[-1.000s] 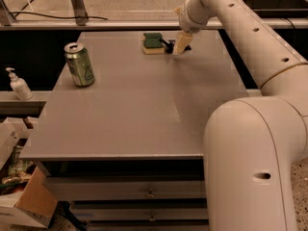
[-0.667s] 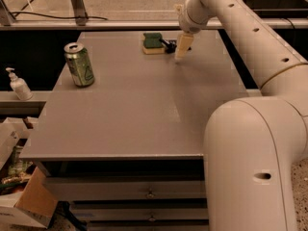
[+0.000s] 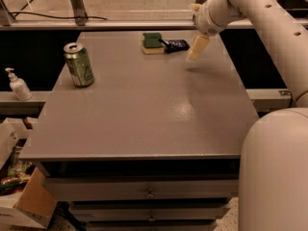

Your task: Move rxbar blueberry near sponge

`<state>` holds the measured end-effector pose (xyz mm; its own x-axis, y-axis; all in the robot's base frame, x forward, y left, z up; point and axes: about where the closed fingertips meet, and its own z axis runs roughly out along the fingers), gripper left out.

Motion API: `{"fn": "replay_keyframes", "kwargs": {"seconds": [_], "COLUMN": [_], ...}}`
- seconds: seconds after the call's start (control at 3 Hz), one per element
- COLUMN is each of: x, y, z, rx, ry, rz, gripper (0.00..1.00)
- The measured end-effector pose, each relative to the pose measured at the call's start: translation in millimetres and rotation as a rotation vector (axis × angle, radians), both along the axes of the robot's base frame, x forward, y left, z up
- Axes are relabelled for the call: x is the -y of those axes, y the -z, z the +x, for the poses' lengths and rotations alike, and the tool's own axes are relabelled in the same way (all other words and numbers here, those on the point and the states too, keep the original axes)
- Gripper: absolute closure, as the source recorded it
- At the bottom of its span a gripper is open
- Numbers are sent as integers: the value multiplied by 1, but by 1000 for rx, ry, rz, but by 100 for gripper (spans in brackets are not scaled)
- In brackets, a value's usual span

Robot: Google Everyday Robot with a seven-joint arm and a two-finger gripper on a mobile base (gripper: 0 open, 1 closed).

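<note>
Navy-wrapped flat snack bar (image 3: 176, 44) lies just beside green-topped yellow sponge block (image 3: 152, 42).
Pale gripper (image 3: 197, 47) hangs nearby, jaws open; I'd lift clear without brushing the bar.

No legible text, white print on the rxbar blueberry (image 3: 176, 44) wrapper cannot be made out, green can (image 3: 80, 65) label unreadable, gripper (image 3: 196, 50) hanging just right of the bar, above the tabletop (image 3: 144, 114).
</note>
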<state>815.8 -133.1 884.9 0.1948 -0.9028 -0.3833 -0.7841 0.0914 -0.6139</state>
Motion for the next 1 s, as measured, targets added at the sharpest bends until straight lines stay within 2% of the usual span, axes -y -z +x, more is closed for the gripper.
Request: {"fn": "replay_keyframes", "kwargs": {"seconds": [0.33,0.67,1.0], "x": [24,58,58], "y": [-3,-3,-2], "z": [-31,-63,-63], "rx": [-18,-41,-41], "ry": [3,30,30], "rz": [72,129,129], "gripper": [0,0,0]}}
